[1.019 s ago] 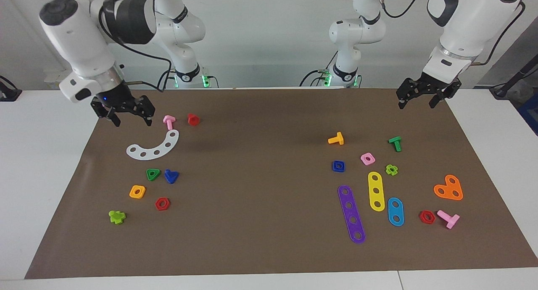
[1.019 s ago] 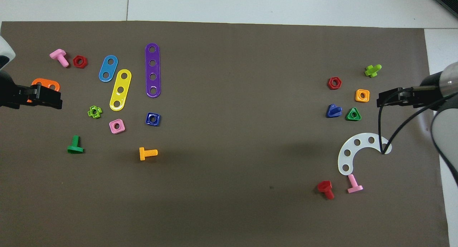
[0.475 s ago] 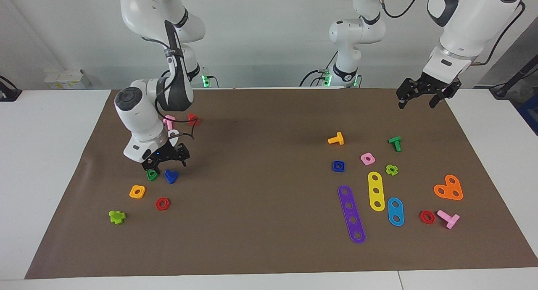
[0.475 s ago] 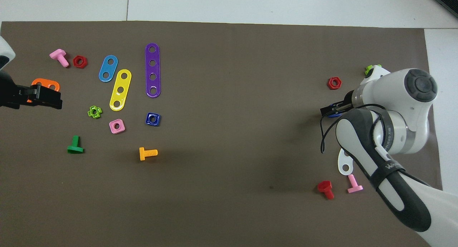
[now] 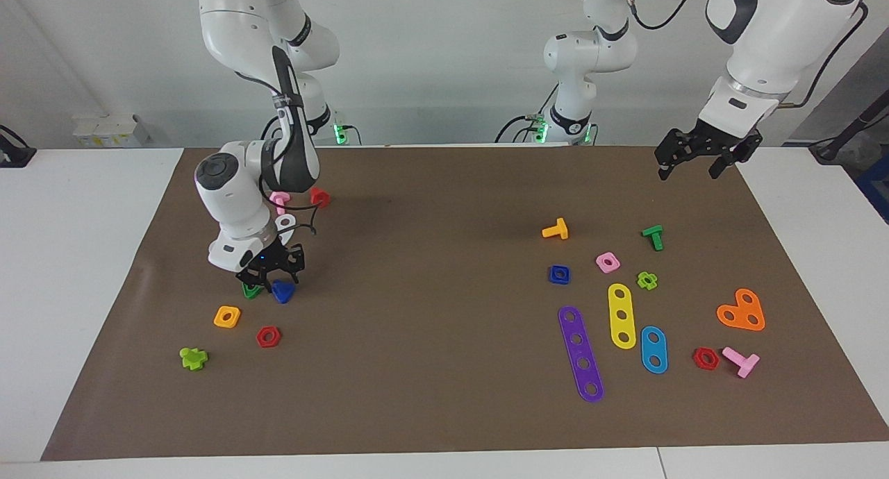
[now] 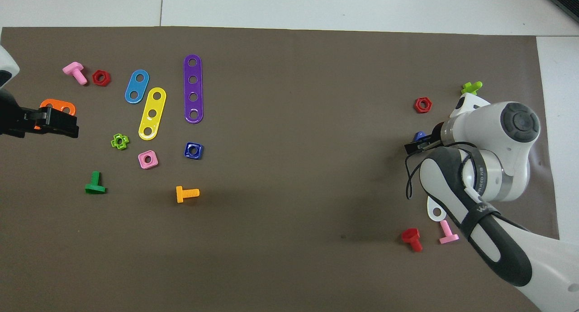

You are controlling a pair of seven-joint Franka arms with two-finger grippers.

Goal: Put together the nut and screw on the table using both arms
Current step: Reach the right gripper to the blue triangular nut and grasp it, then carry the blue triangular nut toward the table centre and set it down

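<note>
The dark-blue screw point(image 5: 283, 292) lies on the brown mat point(image 5: 444, 368) toward the right arm's end, beside a green triangular nut point(image 5: 251, 291). My right gripper point(image 5: 272, 279) is down low over the screw, fingers open and straddling it. In the overhead view the right gripper point(image 6: 416, 144) hides most of the screw point(image 6: 420, 134). The dark-blue square nut point(image 5: 559, 274) lies toward the left arm's end; it also shows in the overhead view point(image 6: 193, 150). My left gripper point(image 5: 687, 171) waits open and empty, raised over the mat's corner point(image 6: 71, 125).
An orange square nut point(image 5: 227, 316), a red hex nut point(image 5: 268, 337) and a lime piece point(image 5: 194, 358) lie farther from the robots than the screw. A pink square nut point(image 5: 608, 262), an orange screw point(image 5: 555, 230) and purple point(image 5: 580, 354), yellow point(image 5: 621, 316) strips surround the blue nut.
My right arm swung from the mat's corner out over the blue screw and has now dropped lower onto it. The left arm has not moved.
</note>
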